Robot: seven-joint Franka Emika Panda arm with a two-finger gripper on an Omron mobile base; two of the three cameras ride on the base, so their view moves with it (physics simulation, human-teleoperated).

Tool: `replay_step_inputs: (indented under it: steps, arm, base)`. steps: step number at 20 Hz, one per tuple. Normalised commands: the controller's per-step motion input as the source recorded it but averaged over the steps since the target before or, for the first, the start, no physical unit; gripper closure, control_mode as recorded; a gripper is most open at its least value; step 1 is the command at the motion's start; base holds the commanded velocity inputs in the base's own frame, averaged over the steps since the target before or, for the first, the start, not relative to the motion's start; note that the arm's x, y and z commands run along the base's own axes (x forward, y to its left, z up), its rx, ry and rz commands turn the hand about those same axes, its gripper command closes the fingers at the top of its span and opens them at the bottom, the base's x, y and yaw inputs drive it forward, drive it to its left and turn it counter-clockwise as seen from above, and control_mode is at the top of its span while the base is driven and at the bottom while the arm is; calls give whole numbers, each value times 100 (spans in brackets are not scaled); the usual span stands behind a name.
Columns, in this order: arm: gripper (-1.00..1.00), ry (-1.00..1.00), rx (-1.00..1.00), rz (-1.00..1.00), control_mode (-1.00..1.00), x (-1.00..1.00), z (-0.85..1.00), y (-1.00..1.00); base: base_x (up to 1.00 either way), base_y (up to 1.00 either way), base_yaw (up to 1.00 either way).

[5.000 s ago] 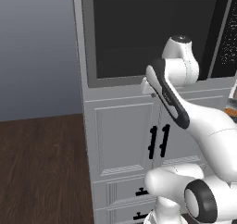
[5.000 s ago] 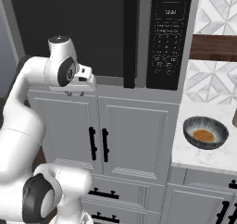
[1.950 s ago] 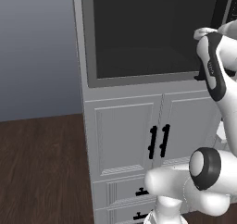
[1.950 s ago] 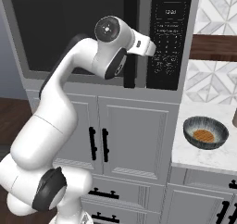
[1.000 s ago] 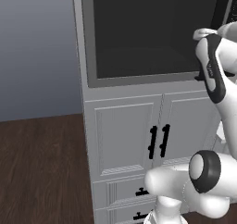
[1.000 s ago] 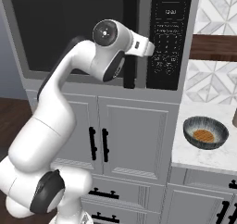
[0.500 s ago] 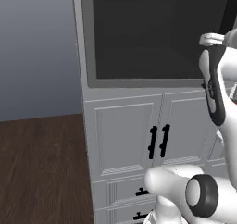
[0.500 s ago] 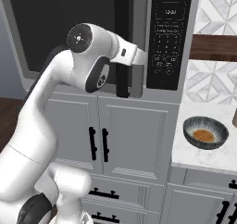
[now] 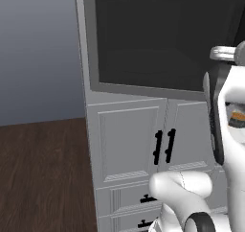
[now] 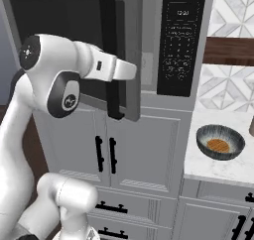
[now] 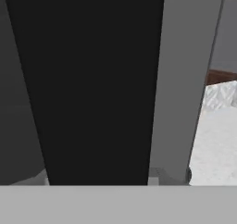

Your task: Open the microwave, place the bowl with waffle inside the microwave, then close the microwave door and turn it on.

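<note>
The microwave door point(image 10: 74, 45) stands slightly ajar, its right edge swung out from the microwave point(image 10: 149, 50) body so a pale strip of the frame shows between the door edge and the black control panel point(image 10: 178, 40). The long black bar handle point(image 10: 113, 53) runs vertically near that free edge, and the arm's wrist reaches across to it from 9 o'clock. The gripper sits at the handle in the right base view, partly covering the bar; I cannot tell how wide it stands or whether it truly has the handle.

The door looks rigid and hinged on its far left side, so it should swing in an arc rather than pull straight; the handle is the natural hold, taken near mid-height, where a smooth bar could let the fingers slide.

The bowl point(image 10: 220, 142) with its waffle rests on the counter point(image 10: 208, 164) at about 4 o'clock from the microwave, well apart. Judged light and stiff, it is best pinched at the rim
</note>
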Motion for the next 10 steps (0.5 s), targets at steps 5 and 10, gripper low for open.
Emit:
replay_step_inputs:
  steps: [5, 10]
  arm:
    - [100, 12, -2, -14, -100, -90, -1, 15]
    - [100, 9, -4, -19, -100, -92, -21, 42]
  base:
    - [0, 0, 0]
    - [0, 0, 0]
